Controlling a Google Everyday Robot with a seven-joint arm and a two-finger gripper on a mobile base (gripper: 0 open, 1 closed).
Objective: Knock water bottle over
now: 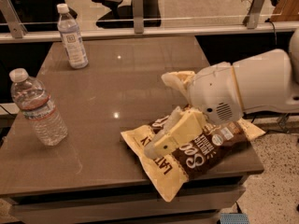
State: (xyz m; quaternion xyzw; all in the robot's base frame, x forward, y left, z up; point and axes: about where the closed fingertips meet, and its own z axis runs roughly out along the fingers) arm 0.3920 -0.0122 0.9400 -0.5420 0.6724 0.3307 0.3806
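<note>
I count two bottles on table point(117, 92), one snack bag, one arm. Water bottle point(37, 108) upright at near left edge, white cap on, red-and-white band showing. Slimmer bottle point(72, 37) upright at far left, well apart from it. Gripper point(159, 113) right of centre, pointing left, well apart from water bottle. Jaws spread wide, nothing between them. Lower finger point(175, 132) over snack bag point(201, 160), which lies flat at near right edge. One office chair point(110, 1) beyond far rail.
</note>
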